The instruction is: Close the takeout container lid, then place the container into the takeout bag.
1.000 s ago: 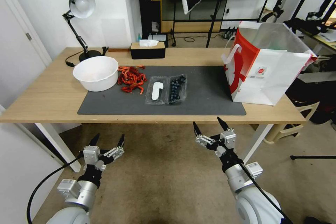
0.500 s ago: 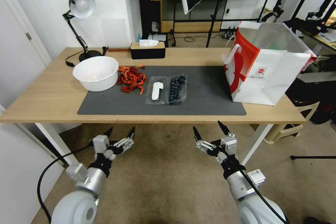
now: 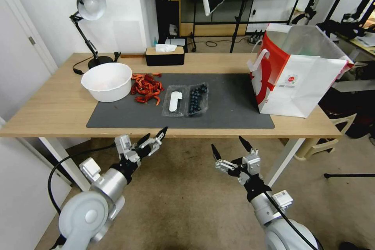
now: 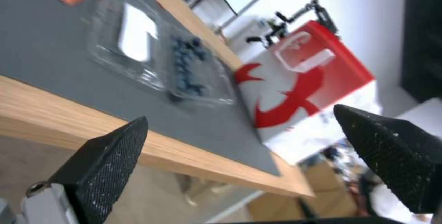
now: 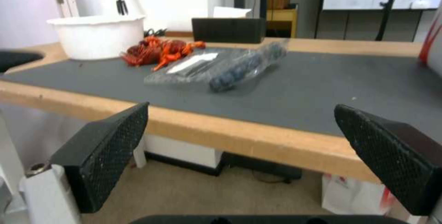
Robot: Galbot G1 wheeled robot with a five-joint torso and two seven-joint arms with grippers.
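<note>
On grey mat [image 3: 230,105]: clear clamshell takeout container [image 3: 186,100], flat open.

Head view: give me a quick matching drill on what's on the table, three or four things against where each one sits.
Things:
1. clear plastic clamshell takeout container
2. white paper takeout bag with red sides
3. big white round bowl
4. black tissue box

Places:
A. table's right end
B. far edge, behind the mat
C. mat's left corner
D. lying open mid-mat

Pairs: 1-D, 2-A, 3-C, 4-B

1 takeout container [image 3: 186,100], 1 takeout bag [image 3: 297,82], 1 bowl [image 3: 106,81], 1 lamp [image 3: 88,19], 1 tissue box [image 3: 165,55], 2 claws.
</note>
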